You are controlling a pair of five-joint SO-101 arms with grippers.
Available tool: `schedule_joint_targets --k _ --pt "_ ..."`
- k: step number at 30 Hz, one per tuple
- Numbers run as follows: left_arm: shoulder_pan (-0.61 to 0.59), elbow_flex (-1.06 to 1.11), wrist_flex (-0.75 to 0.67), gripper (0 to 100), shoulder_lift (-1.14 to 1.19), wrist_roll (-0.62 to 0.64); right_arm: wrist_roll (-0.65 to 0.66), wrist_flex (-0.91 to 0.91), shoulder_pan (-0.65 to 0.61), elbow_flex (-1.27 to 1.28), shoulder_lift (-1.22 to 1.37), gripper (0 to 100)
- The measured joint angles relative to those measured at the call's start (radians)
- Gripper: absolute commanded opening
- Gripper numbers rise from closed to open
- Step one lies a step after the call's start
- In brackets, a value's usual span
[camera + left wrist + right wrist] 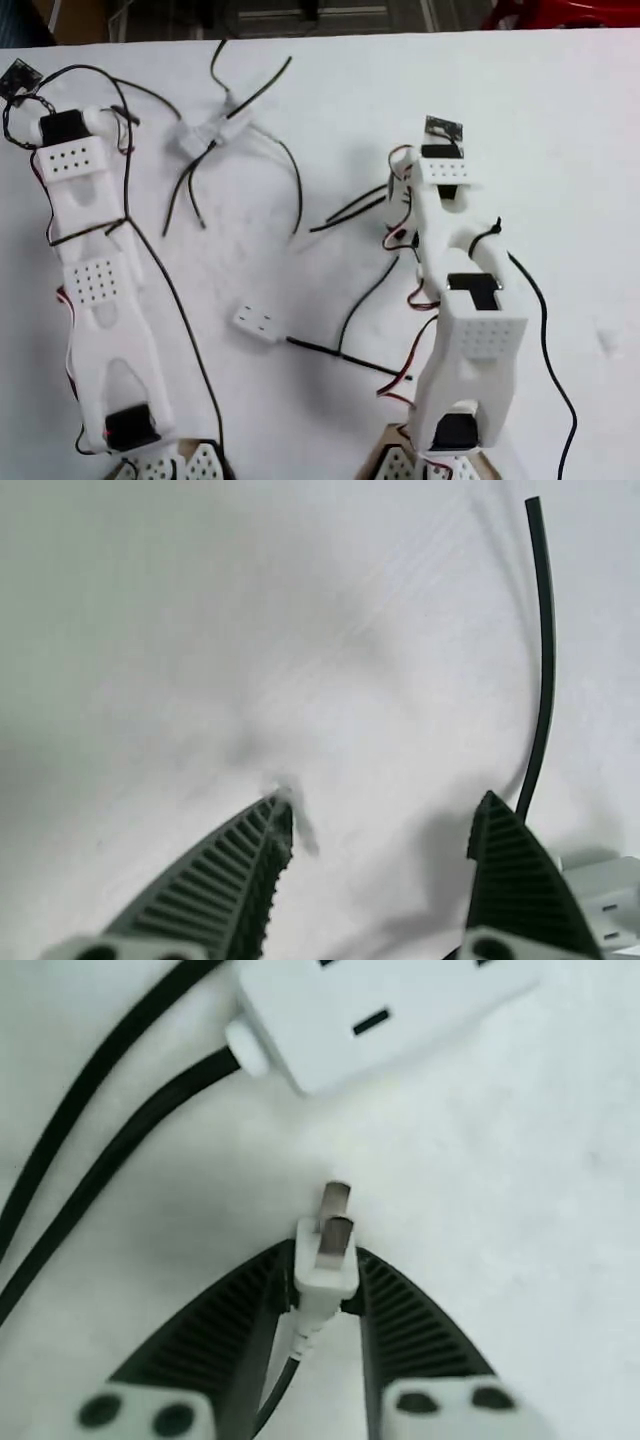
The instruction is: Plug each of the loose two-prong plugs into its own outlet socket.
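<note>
1. The plug (322, 1260) looks light and hard. It is a small white moulded body with two bare metal prongs (335, 1218) and a thin black cord (283, 1375) trailing behind. I'd guess the springy cord will pull it off line more than its own weight will.
2. The sensible hold is across the flat sides of the body, behind the prongs. That is where the right gripper (325, 1260) has it: both fingers clamped on the white body, prongs sticking out clear ahead.
3. The plug sits low over the white table (520, 1210), near the outlet block (380, 1010) but not touching it. The prongs point roughly toward the face with the dark slot (370, 1022).
4. That block is smooth plastic and looks light too — I'd expect it to skid when pushed unless something steadies it.
5. The left gripper (385, 810) hangs over bare table with its fingers spread and nothing between them. A black cable (545, 660) runs just beside one finger.
6. From above, a socket block (257, 322) lies between the two arms. A white cluster (215, 130) sits farther off among loose cords — what exactly is in it I can't tell.
</note>
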Motion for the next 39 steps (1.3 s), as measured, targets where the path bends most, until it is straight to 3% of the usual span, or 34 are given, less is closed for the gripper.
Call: schedule_joint_targets --k 8,14,25,31,39 --pt "0.0 0.0 0.0 28 0.0 0.0 0.14 0.031 -0.014 -0.078 0.008 1.9" --pt "0.0 0.0 0.0 28 0.0 0.0 0.333 0.23 -0.135 -0.405 0.009 1.9" --pt "0.0 0.0 0.0 28 0.0 0.0 0.525 0.465 -0.233 -1.014 0.008 1.9" --pt "0.0 0.0 0.0 28 0.0 0.0 0.535 0.473 -0.233 -1.026 -0.089 1.9" --pt "0.0 0.0 0.0 28 0.0 0.0 0.537 0.473 -0.321 -0.77 -0.512 1.9"
